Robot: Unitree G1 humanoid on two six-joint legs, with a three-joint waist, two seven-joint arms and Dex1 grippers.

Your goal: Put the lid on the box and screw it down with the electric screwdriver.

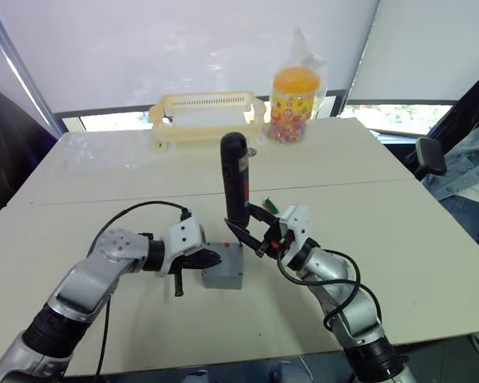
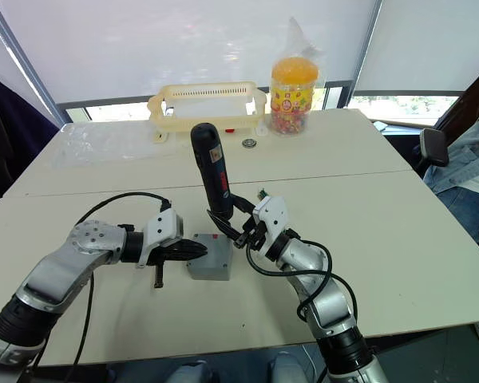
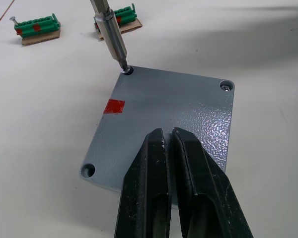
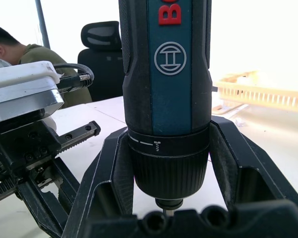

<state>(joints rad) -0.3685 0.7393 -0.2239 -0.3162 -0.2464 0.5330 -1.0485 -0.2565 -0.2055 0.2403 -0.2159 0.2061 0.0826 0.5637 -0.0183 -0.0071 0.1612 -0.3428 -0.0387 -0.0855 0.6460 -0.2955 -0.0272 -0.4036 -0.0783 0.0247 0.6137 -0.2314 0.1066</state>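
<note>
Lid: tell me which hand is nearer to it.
Left. The left hand rests shut on the lid; the right hand is above its far corner, holding the electric screwdriver upright.

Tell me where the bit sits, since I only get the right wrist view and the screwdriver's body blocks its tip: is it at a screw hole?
Observer: Yes. The electric screwdriver has its bit tip set in a corner hole of the lid.
Operator: Are the other corners done?
Observer: One corner holds a screw. Another corner hole is empty, and the last corner is hidden behind the fingers.
Operator: Where is the left gripper?
Observer: The left gripper has its fingers together, and its tips are over the middle of the lid, away from the bit.
</note>
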